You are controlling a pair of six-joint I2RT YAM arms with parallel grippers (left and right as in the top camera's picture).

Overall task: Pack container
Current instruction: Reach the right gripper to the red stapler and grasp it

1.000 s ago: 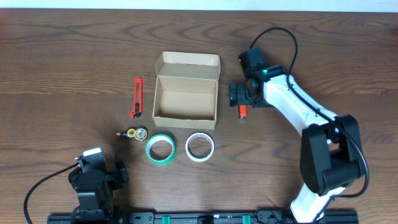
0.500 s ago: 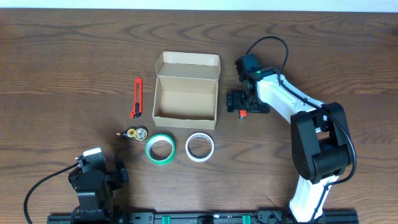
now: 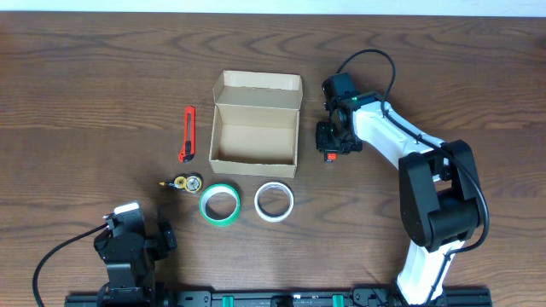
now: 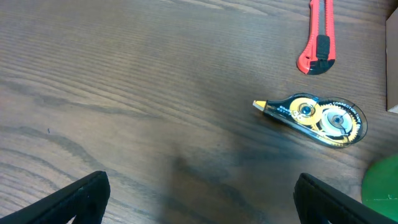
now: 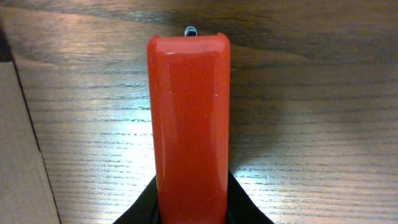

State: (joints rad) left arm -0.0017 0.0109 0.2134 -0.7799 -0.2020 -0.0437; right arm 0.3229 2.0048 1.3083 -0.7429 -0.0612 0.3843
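The container [image 3: 254, 141], a tan cardboard box with its flap lid folded back, stands open and empty at the table's middle; its edge shows in the right wrist view [image 5: 18, 155]. Just right of it, my right gripper [image 3: 331, 141] is shut on a small red oblong object [image 3: 331, 154]. That object [image 5: 189, 106] fills the right wrist view, with the black fingers [image 5: 239, 199] pressed to its sides low over the wood. My left gripper [image 4: 202, 186] is open over bare table near the front left, its arm [image 3: 128, 247] at the table's edge.
A red utility knife [image 3: 187, 134] lies left of the box. In front of the box sit a correction tape dispenser [image 3: 183, 182], a green tape roll [image 3: 220, 205] and a white tape roll [image 3: 274, 201]. The left wrist view shows the knife [image 4: 320, 34] and dispenser [image 4: 317, 118].
My right gripper has come down over the red object and its wide jaws have closed onto it. The left arm has not moved.
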